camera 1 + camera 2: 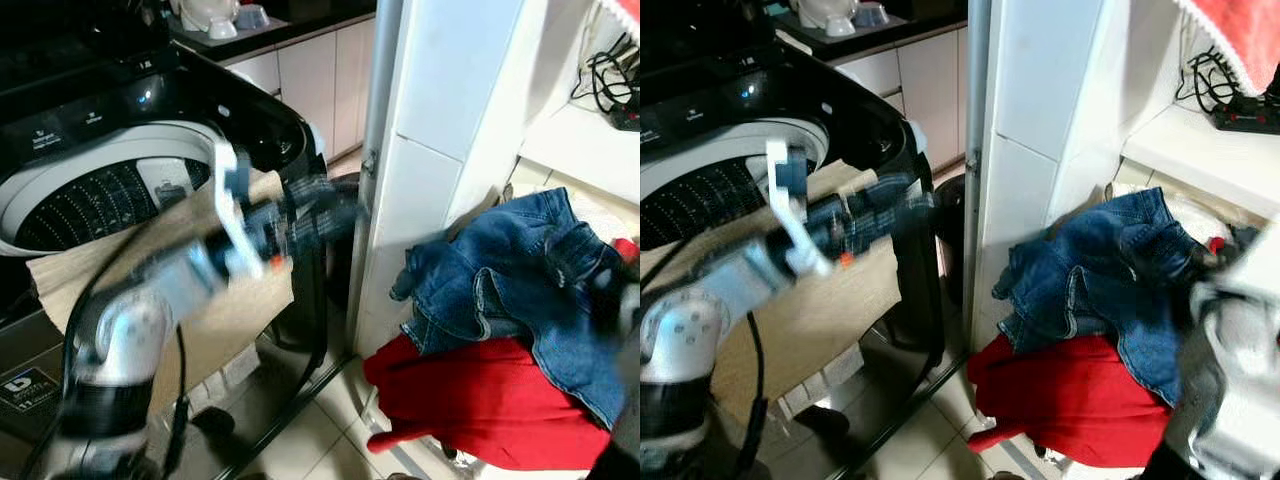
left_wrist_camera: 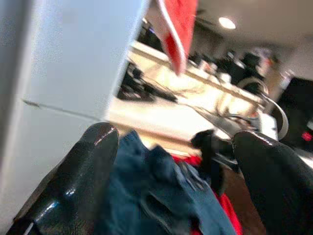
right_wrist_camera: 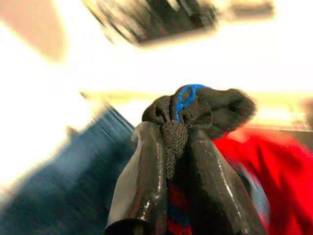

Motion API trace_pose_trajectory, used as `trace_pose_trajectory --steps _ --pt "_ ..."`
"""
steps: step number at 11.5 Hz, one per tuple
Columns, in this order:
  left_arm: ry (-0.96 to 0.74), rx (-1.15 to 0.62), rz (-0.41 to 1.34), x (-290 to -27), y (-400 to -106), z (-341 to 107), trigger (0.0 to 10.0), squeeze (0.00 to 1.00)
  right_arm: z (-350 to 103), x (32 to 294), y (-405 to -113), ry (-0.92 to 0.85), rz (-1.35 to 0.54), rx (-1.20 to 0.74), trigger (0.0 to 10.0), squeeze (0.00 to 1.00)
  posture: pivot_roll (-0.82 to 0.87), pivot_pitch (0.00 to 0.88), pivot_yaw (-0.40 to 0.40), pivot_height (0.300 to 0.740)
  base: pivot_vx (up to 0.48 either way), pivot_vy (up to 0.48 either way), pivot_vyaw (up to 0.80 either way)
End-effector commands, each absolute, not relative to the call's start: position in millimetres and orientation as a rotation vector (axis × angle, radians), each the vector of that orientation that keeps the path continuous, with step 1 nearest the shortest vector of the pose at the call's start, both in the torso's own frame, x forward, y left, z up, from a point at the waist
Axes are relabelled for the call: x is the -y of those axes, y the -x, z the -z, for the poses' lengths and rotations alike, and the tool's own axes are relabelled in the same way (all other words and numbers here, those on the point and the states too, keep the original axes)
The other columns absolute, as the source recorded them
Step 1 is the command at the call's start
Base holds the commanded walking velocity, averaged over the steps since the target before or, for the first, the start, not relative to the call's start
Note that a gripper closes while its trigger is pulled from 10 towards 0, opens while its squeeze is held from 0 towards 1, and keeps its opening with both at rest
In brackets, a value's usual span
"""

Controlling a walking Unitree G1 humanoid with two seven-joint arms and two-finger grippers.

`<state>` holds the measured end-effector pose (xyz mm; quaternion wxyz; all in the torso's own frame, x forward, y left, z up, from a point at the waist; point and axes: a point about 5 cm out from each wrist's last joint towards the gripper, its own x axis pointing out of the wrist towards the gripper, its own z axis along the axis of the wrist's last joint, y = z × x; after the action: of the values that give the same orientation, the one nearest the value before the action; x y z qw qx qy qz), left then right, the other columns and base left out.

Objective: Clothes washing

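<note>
A pile of clothes lies at the right of the white pillar, with blue jeans (image 1: 520,280) on top of a red garment (image 1: 480,395). My left arm reaches across in front of the washing machine (image 1: 120,190), blurred by motion. Its left gripper (image 2: 176,147) is open, the fingers (image 2: 83,176) wide apart with nothing between them, and it faces the jeans. At the right edge my right gripper (image 3: 168,132) is shut on a small dark cloth (image 3: 205,105) with blue stitching, just over the pile.
The top-loading washer stands open, its drum (image 1: 90,205) in sight. A beige cloth (image 1: 220,320) hangs over its front edge. A white pillar (image 1: 430,150) stands between washer and pile. A shelf (image 1: 590,140) with cables is at the upper right.
</note>
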<state>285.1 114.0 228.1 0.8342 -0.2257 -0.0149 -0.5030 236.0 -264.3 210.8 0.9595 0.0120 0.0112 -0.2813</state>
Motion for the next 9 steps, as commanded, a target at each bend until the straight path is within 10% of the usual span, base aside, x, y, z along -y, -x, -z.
trace_pose_trajectory --steps 1,4,5,9 --pt "0.479 0.063 1.014 -118 -291 -234 10.0 0.0 -233 242 -244 0.041 0.429 0.105 0.0 0.0 -0.12 0.0 0.041 0.74 0.0 0.0 0.0" --pt "0.353 0.103 0.982 -100 -297 -237 10.0 0.0 -248 171 -270 -0.403 -0.108 0.162 0.0 0.0 -0.12 0.0 0.045 0.74 0.0 0.0 0.0" --pt "0.405 0.096 1.017 -92 -294 -241 10.0 1.0 -250 159 -275 -0.524 -0.241 0.168 0.0 0.0 -0.12 0.0 0.042 0.74 0.0 0.0 0.0" --pt "0.715 0.138 1.031 -79 -298 -259 10.0 1.0 -268 144 -283 -0.906 -0.557 0.234 0.0 0.0 -0.09 0.0 0.025 0.74 0.0 0.0 0.0"
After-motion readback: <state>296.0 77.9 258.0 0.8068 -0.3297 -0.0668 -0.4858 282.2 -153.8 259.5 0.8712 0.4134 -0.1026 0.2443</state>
